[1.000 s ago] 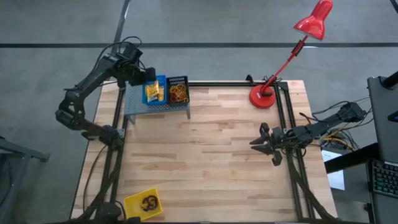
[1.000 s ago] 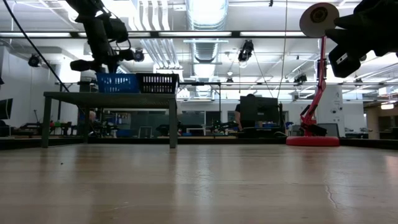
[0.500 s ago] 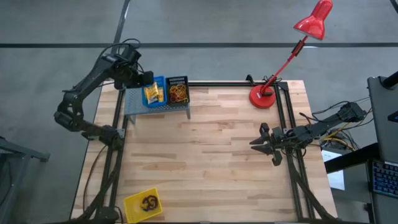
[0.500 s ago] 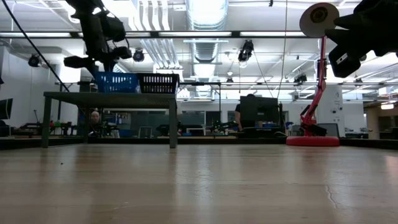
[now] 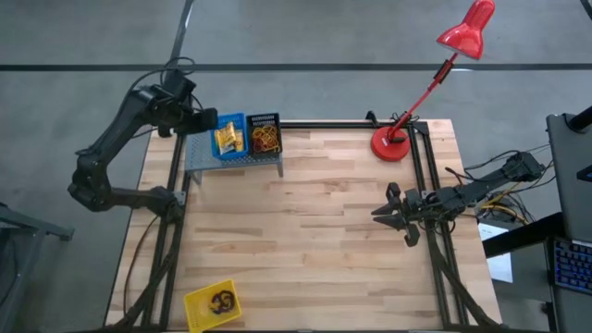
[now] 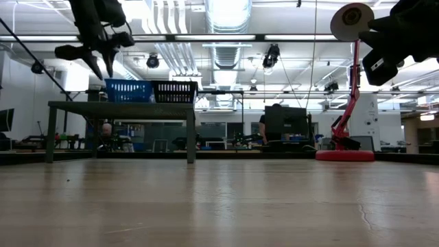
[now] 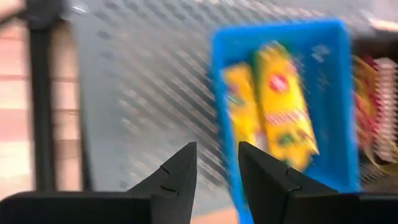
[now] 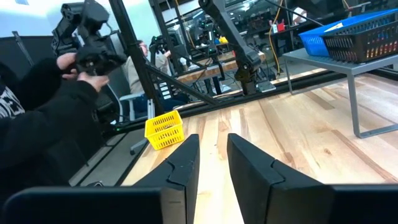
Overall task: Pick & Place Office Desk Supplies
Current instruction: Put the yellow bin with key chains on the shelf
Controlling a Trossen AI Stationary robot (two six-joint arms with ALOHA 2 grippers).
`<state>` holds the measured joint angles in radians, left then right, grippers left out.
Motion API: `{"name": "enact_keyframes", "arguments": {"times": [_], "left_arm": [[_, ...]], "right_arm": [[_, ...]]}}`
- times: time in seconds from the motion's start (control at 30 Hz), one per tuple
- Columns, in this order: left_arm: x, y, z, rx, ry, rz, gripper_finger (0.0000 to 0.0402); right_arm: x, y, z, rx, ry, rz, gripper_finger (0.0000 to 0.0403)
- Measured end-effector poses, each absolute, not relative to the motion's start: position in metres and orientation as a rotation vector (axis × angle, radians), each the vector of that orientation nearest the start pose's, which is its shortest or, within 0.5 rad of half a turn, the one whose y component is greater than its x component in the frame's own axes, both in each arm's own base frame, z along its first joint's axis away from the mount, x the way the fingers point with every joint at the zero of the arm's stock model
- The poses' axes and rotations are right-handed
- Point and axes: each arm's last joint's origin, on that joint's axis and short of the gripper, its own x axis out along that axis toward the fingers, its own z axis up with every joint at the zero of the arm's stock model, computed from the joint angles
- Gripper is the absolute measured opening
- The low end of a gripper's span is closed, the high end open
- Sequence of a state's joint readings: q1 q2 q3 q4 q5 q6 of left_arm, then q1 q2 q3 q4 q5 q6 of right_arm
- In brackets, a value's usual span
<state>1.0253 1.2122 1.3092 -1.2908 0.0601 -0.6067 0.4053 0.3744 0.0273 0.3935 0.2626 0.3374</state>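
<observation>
Hovering beside the blue bin [image 5: 230,137], your left gripper [image 5: 207,120], nearer than the right, is spreading empty fingers.

The wooden table [image 5: 314,231] carries a grey riser [image 5: 208,159], red lamp [image 5: 392,143] and yellow bin [image 5: 213,303].

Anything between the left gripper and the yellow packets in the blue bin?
Nothing visible. The left gripper, fingers apart and empty, hangs beside the blue bin on the grey riser; the yellow packets lie uncovered in it.
</observation>
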Motion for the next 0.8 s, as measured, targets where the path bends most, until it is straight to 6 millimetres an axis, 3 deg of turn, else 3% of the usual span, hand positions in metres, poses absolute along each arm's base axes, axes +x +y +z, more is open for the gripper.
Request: {"name": "enact_keyframes", "arguments": {"times": [0.2,0.4,0.6,0.8], "left_arm": [[0.133,0.136,0.349,-1.025,0.906,0.955,0.0125],[0.153,0.077,0.348,-0.845,1.136,0.793,0.0125],[0.152,0.008,0.353,-0.733,1.18,0.742,0.0125],[0.137,-0.059,0.353,-0.62,1.157,0.61,0.0125]], "right_arm": [[0.114,0.041,0.178,0.352,-0.019,0.149,0.0089],[0.114,0.041,0.178,0.352,-0.019,0.149,0.0083],[0.114,0.041,0.178,0.352,-0.019,0.149,0.0075],[0.114,0.041,0.178,0.352,-0.019,0.149,0.0079]]}}
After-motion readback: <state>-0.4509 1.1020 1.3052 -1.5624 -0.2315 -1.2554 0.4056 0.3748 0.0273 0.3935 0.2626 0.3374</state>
